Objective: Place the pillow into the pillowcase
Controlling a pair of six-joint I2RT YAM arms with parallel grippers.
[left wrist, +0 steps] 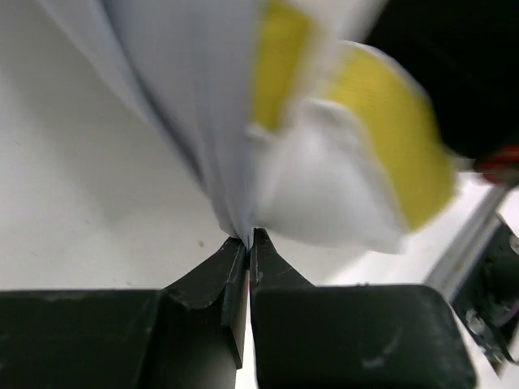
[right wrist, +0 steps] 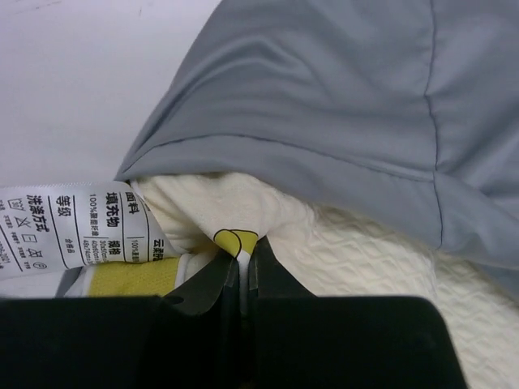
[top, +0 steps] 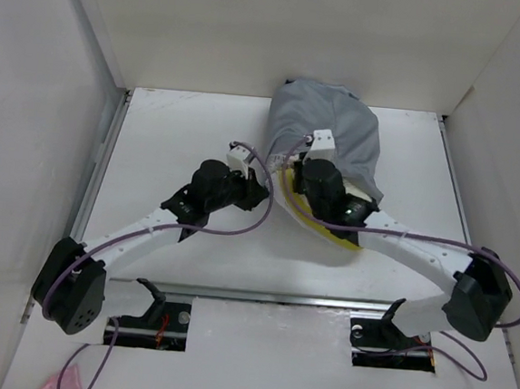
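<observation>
The left arm (top: 138,234) and right arm (top: 419,249) are showing white tubular links between bulky black joint housings, each carrying a small white camera block (top: 322,143) near the wrist. A thin purple cable (top: 438,240) is running along each arm. The left pincer (left wrist: 247,239) and right pincer (right wrist: 243,243) are showing matte black, wedge-shaped fingers, lightly scuffed.

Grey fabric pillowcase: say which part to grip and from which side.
Grip the grey fabric pillowcase by the hem of its open mouth, coming from the near side, where the cream foam pillow sticks out. The hem lies loose over the pillow; the rest is filled. The left pincer pinches a fold of it; the right pincer holds the pillow's edge.
</observation>
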